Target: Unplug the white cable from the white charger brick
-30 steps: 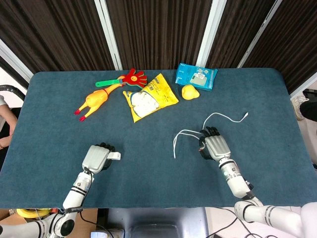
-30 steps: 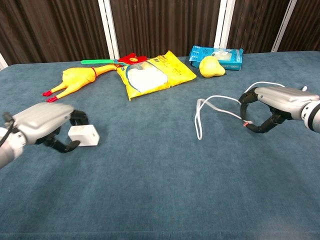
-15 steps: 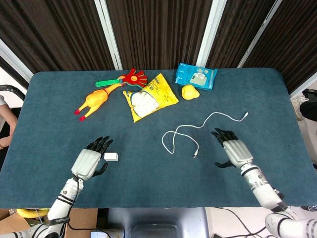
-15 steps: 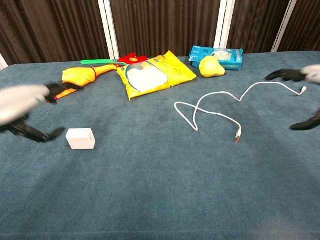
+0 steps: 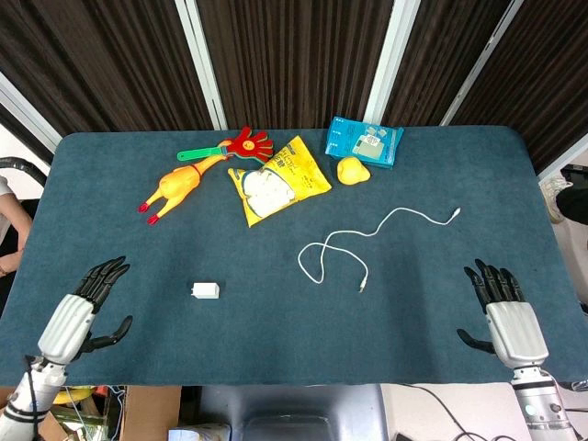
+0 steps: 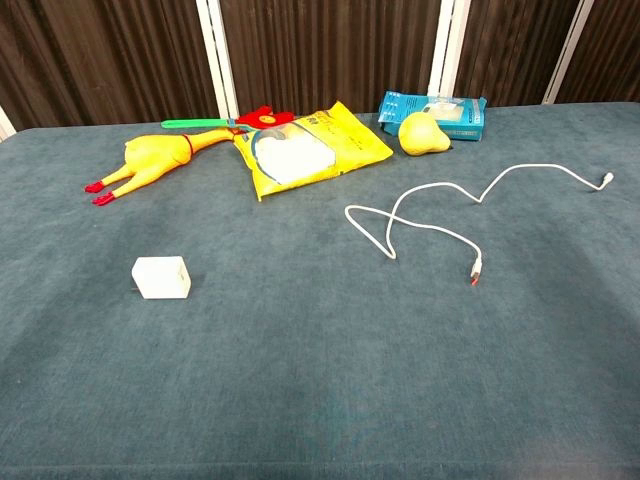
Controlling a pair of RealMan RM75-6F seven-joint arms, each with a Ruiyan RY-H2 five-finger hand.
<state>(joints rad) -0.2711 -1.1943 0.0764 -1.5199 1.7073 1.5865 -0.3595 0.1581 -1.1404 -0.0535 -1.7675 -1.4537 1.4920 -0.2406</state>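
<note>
Your desk (image 5: 441, 165) carries everything on its blue cloth. At the far side lie a yellow snack bag (image 5: 276, 179), a rubber chicken (image 5: 175, 191), a blue packet (image 5: 365, 141), a red hand clapper (image 5: 241, 145) and a small yellow toy (image 5: 351, 171), possibly a pear; hard to tell at this range. Your left robot hand (image 5: 81, 308) sits at the near left edge, fingers spread, holding nothing; your right robot hand (image 5: 505, 317) sits at the near right edge, likewise spread and empty. The white cable (image 5: 363, 241) lies loose in a curl right of centre, both ends free. The white charger brick (image 5: 205, 291) sits well apart from it, left of centre, touched by neither hand.
</note>
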